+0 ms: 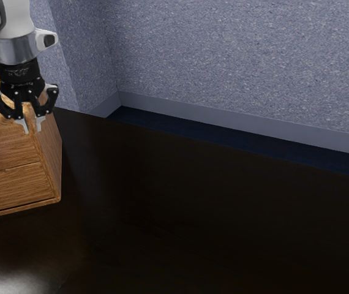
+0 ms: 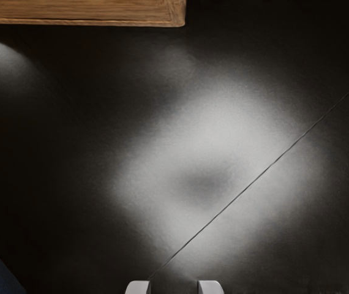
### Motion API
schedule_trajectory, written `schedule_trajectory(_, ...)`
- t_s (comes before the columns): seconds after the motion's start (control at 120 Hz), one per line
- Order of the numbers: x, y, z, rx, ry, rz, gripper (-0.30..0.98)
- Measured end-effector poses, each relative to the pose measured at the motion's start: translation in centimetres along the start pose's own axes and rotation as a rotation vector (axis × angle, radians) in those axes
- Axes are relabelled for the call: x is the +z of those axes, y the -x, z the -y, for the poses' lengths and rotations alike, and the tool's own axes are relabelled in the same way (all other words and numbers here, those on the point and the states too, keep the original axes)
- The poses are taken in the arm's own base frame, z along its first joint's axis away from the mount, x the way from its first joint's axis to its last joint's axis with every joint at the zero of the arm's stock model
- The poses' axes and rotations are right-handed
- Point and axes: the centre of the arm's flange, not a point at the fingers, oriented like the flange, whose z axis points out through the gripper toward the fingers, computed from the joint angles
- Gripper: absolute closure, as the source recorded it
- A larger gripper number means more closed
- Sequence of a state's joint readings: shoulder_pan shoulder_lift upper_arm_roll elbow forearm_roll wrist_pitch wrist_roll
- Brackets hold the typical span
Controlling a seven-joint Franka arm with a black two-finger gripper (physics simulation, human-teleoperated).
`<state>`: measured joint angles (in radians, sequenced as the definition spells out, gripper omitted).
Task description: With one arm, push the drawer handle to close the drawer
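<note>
Hand (image 1: 32,127) spread above table (image 1: 193,214), apart from cabinet edge (image 2: 89,23).

Speckled blue-grey walls (image 1: 236,55) meet in a corner, with plain skirting (image 1: 242,122) along their foot — then a strip of dark blue floor (image 1: 223,137). The glossy, near-black surface (image 1: 193,214) catches light in pale patches (image 2: 236,116) — a thin seam (image 2: 294,144) crosses it diagonally.
</note>
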<state>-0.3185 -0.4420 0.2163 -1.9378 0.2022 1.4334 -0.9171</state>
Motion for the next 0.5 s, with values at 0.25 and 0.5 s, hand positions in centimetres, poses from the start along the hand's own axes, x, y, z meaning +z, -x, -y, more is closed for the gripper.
schedule_trajectory(0.25, -2.8, -0.7, -2.8, -0.002, 0.069, 0.034, 0.21)
schedule_trajectory(0.5, -1.0, -3.6, -3.8, 0.096, 0.033, 0.020, 0.06)
